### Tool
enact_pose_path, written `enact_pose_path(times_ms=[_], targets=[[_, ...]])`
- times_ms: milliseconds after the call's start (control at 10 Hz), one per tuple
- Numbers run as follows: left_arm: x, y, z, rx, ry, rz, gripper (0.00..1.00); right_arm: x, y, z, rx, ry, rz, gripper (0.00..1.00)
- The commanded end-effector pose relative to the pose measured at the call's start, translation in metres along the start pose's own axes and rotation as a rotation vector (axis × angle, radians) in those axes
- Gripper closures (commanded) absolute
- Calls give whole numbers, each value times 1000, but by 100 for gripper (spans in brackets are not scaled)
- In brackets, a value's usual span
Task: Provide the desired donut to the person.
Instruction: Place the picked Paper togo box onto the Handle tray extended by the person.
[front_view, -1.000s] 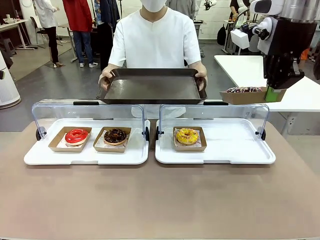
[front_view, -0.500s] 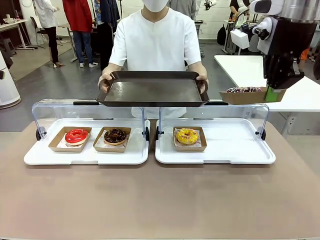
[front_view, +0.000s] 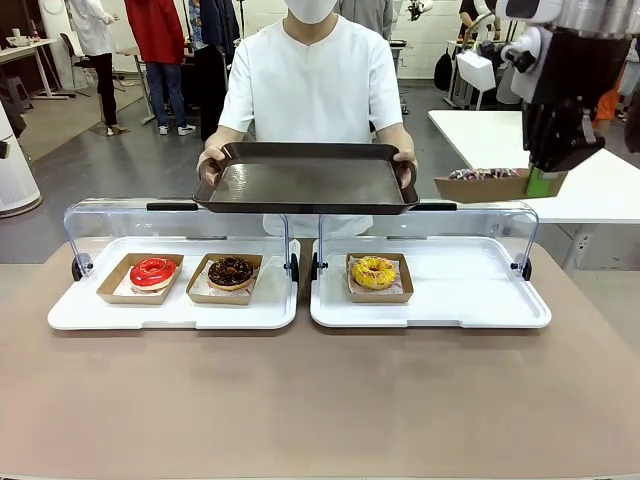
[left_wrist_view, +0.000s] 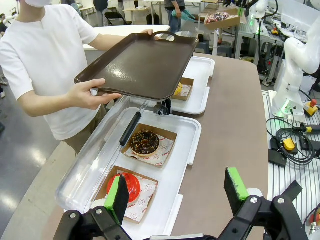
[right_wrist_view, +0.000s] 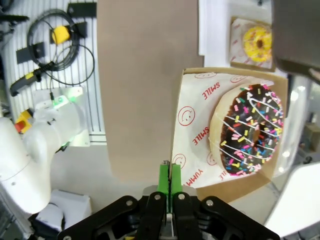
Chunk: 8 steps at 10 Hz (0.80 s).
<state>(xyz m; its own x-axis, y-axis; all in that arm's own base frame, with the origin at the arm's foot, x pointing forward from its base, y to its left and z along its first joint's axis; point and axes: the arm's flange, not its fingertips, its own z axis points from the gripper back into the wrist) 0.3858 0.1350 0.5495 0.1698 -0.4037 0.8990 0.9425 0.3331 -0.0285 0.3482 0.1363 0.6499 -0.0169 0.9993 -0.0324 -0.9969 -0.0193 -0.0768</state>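
Front: your R gripper (front_view: 545, 182) pinches the rim of a carton (front_view: 480, 187) w/ the sprinkle donut (front_view: 485, 174), aloft beside the person (front_view: 310, 80)'s brown tray (front_view: 305, 182). L wrist: L gripper (left_wrist_view: 177, 187) spread wide, empty, up over the red donut (left_wrist_view: 129, 186). R wrist: pads (right_wrist_view: 162, 175) clamp the carton edge.

The right end effector (right_wrist_view: 166, 172) is black with green pads. Its tan cardboard box (front_view: 480, 188) has white paper (right_wrist_view: 192, 115) printed with red smileys under a chocolate donut (right_wrist_view: 252, 131) flecked with multicoloured sprinkles. On the beige counter (front_view: 320, 400), a yellow donut lies at twelve o'clock. The person (front_view: 310, 85) wears white, and the tray (front_view: 305, 178) is dark brown.
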Motion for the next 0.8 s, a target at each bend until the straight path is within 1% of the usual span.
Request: enact_pose_path(times_ms=[0, 200, 300, 500, 700], targets=[[1, -1, 1, 2, -5, -1, 0, 37, -10, 38, -34, 6, -18, 98], [1, -1, 1, 2, -5, -1, 0, 82, -23, 73, -62, 22, -3, 98], [1, -1, 1, 2, -5, -1, 0, 102, -36, 80, -73, 24, -10, 98], [1, -1, 1, 2, -5, -1, 0, 135, -66, 83, -85, 16, -49, 98], [1, -1, 1, 2, -5, -1, 0, 157, -97, 68, -109, 1, -95, 98]])
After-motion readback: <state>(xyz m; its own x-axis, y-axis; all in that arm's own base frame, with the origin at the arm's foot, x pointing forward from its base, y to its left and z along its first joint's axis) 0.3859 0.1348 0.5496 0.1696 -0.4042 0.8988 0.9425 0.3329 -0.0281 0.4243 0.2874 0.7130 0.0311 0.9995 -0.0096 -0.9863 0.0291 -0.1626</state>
